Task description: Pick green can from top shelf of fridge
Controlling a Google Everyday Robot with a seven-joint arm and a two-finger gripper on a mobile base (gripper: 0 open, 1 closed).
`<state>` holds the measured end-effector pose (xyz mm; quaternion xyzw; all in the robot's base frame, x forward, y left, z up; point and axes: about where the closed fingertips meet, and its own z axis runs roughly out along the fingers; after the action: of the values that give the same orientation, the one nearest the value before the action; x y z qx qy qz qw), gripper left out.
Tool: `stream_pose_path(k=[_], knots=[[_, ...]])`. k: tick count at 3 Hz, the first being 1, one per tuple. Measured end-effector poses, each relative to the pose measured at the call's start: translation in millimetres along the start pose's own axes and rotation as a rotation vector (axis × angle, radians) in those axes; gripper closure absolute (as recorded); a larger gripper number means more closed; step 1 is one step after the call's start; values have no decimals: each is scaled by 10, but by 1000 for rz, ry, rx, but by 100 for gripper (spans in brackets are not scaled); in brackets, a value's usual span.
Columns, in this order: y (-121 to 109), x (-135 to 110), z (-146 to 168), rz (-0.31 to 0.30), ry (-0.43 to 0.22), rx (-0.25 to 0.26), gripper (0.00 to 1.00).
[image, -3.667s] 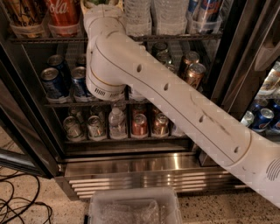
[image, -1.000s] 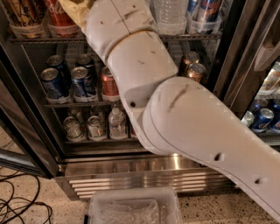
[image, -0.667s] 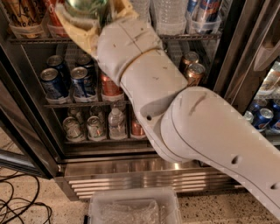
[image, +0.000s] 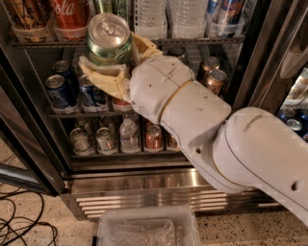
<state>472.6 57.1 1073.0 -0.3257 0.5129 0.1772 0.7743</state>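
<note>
Pick from cooler, lift-out stage. The fridge [image: 144, 185] fills the view, its dark interior showing three wire racks of drinks above a ribbed steel base. The white arm [image: 192, 115] enters from the lower right and crosses the middle racks diagonally. The top shelf [image: 211, 41] runs along the upper edge, carrying bottles and a red cola can [image: 70, 14] in clear holders. The gripper [image: 109, 53] sits at upper left, in front of that shelf's rail, its tan fingers [image: 103, 79] closed around the green can [image: 109, 31]. The can is tilted so that its silver lid and pull tab face the camera. It appears to be off the rack and carried wholly by the gripper, level with the top shelf and just right of the cola can.

Judged step: the grasp is made and the can seems clear of its holder, so the pick is nearly complete. The next move calls for drawing the can straight back from the opening, keeping a firm hold and clearing the front rail and neighbouring cans.
</note>
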Motion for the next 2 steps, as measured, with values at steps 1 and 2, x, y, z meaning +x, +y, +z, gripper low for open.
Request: stream_pose_path(k=[1,2], knots=[[180,-14,-288,-59,-2,-74,100],[345,-102,-550,-132,-36,-118,100]])
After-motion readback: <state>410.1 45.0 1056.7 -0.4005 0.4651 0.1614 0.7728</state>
